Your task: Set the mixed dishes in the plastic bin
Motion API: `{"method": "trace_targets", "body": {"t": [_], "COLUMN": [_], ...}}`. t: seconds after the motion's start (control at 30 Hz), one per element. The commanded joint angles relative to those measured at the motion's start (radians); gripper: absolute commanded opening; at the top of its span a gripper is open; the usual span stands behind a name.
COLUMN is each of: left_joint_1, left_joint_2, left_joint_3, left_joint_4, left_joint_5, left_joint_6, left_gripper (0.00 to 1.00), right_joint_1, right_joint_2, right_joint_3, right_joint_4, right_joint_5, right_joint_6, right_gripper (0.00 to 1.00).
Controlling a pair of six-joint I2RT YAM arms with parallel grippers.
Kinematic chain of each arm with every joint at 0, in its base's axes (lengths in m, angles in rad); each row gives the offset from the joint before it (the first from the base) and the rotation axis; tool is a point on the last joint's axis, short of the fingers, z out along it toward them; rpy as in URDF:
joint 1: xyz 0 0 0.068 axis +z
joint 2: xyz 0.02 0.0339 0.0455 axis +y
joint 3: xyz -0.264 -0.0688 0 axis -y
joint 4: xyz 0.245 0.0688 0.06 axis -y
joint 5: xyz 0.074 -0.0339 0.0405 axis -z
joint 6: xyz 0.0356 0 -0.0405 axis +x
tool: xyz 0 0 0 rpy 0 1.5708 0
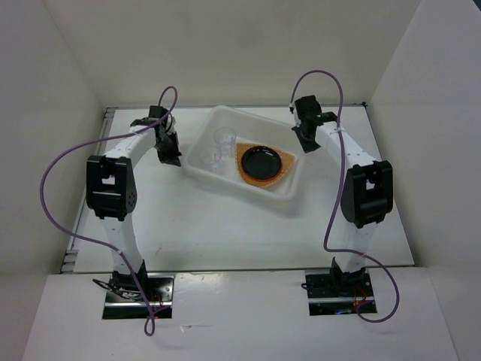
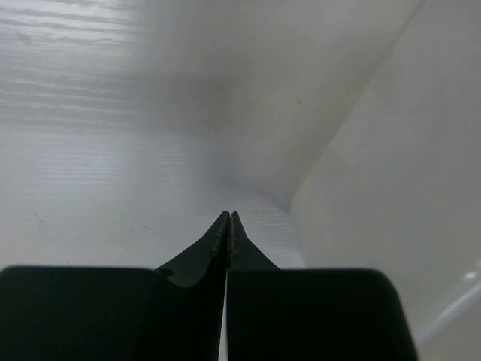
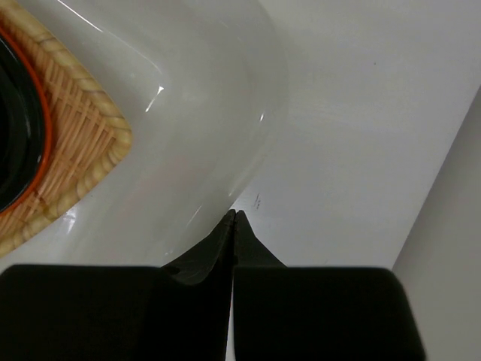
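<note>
Two arm bases sit at the bottom of the top view, with a band of open table (image 1: 225, 233) between them and the near rim of the plastic bin (image 1: 255, 197). The bin sits skewed at centre frame, with more table showing on its left than on its right.

The left gripper (image 1: 171, 156) hangs just off the bin's left edge, apart from it, fingers pressed together and holding nothing. The right gripper (image 1: 307, 143) is at the bin's upper-right corner, fingers also closed and empty. In the right wrist view its tips are just outside the rounded rim; I can't tell if they touch.

All dishes are inside the bin:
- The basket tray (image 1: 284, 162) is on the right.
- The orange plate (image 3: 43, 128) is in the tray.
- The black plate (image 1: 261, 161) is on top of the orange plate.
- Both clear cups (image 1: 224, 138) are on the left, near each other.

Enclosure walls (image 1: 68, 90) close in at left, right and beyond the bin's far edge.
</note>
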Motion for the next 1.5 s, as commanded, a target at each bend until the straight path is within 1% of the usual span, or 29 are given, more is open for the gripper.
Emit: {"method": "trace_targets", "body": {"t": [0.0, 0.17, 0.4, 0.43, 0.5, 0.67, 0.77, 0.8, 0.87, 0.9, 0.93, 0.97, 1.0, 1.03, 1.07, 1.1, 1.13, 1.17, 1.2, 1.23, 1.27, 1.3, 1.33, 1.37, 1.4, 1.47], "left_joint_1": [-0.035, -0.083, -0.164, -0.164, -0.164, -0.173, -0.173, -0.173, -0.173, -0.173, -0.161, -0.146, -0.135, -0.126, -0.126, -0.112, -0.095, -0.072, -0.061, -0.05, -0.041, -0.032, -0.032, -0.032, -0.021, -0.021], "left_joint_2": [0.031, 0.041, 0.012, 0.012, 0.002, -0.03, -0.063, -0.076, -0.132, -0.158, -0.218, -0.25, -0.283, -0.35, -0.387, -0.425, -0.506, -0.548, -0.589, -0.675, -0.717, -0.757, -0.824, -0.847, -0.863, -0.872], "left_joint_3": [0.051, 0.062, 0.007, 0.007, -0.024, -0.042, -0.052, -0.052, -0.039, -0.03, -0.03, -0.018, -0.004, -0.004, 0.005, 0.005, -0.025, -0.05, -0.08, -0.119, -0.21, -0.257, -0.298, -0.335, -0.375, -0.384], "left_joint_4": [0.018, 0.018, 0.018, 0.018, 0.018, 0.008, -0.001, -0.03, -0.048, -0.057, -0.058, -0.067, -0.067, -0.067, -0.067, -0.047, -0.029, 0.016, 0.042, 0.074, 0.143, 0.174, 0.204, 0.24, 0.24, 0.208], "left_joint_5": [0.066, 0.091, 0.091, 0.074, 0.074, 0.074, 0.017, -0.007, -0.078, -0.098, -0.132, -0.143, -0.143, -0.173, -0.185, -0.186, -0.199, -0.199, -0.199, -0.199, -0.21, -0.224, -0.224, -0.224, -0.233, -0.271], "left_joint_6": [0.049, 0.049, 0.049, 0.049, 0.049, 0.037, 0.026, 0.014, 0.003, -0.006, -0.006, -0.006, -0.006, -0.006, -0.017, -0.017, -0.03, -0.041, -0.057, -0.079, -0.09, -0.1, -0.1, -0.077, -0.061, -0.012], "left_gripper": [0.0, 0.0, 0.0, 0.0, 0.0, 0.0, 0.0, 0.0, 0.0, 0.0, 0.0, 0.0, 0.0, 0.05, 0.14, 0.24, 0.29, 0.36, 0.48, 0.7, 0.79, 0.86, 1.0, 1.0, 1.0, 1.0], "right_joint_1": [0.029, 0.051, 0.06, 0.06, 0.069, 0.069, 0.069, 0.069, 0.069, 0.069, 0.069, 0.069, 0.069, 0.069, 0.069, 0.069, 0.069, 0.069, 0.069, 0.069, 0.069, 0.069, 0.069, 0.059, 0.058, 0.058], "right_joint_2": [0.041, 0.059, 0.068, 0.068, 0.068, 0.068, 0.059, 0.059, 0.032, 0.019, -0.008, -0.022, -0.039, -0.08, -0.102, -0.123, -0.161, -0.181, -0.2, -0.239, -0.258, -0.275, -0.289, -0.312, -0.312, -0.335], "right_joint_3": [0.012, 0.003, 0.003, 0.003, 0.003, 0.012, 0.021, 0.035, 0.064, 0.076, 0.096, 0.097, 0.109, 0.109, 0.089, 0.077, 0.046, 0.025, 0.005, -0.044, -0.069, -0.093, -0.132, -0.146, -0.158, -0.172], "right_joint_4": [0.091, 0.123, 0.134, 0.134, 0.125, 0.125, 0.125, 0.125, 0.125, 0.11, 0.099, 0.087, 0.055, 0.042, 0.033, 0.033, 0.024, 0.024, 0.024, 0.015, 0.015, 0.015, 0.015, 0.015, 0.015, 0.015], "right_joint_5": [0.078, 0.088, 0.016, 0.016, 0.016, 0.006, 0.038, 0.051, 0.084, 0.107, 0.116, 0.125, 0.096, 0.067, 0.05, 0.039, 0.039, 0.039, 0.039, 0.026, 0.015, 0.006, 0.006, -0.01, -0.01, -0.02], "right_joint_6": [-0.022, -0.042, -0.042, -0.031, -0.031, -0.022, -0.013, -0.013, 0.036, 0.053, 0.065, 0.076, 0.076, 0.056, 0.045, 0.045, 0.045, 0.045, 0.054, 0.067, 0.067, 0.067, 0.067, 0.067, 0.077, 0.088], "right_gripper": [0.0, 0.0, 0.0, 0.0, 0.0, 0.0, 0.0, 0.0, 0.0, 0.07, 0.15, 0.25, 0.64, 0.84, 0.93, 0.98, 0.98, 0.98, 0.98, 0.98, 0.98, 0.98, 0.98, 0.98, 0.98, 0.98]}}
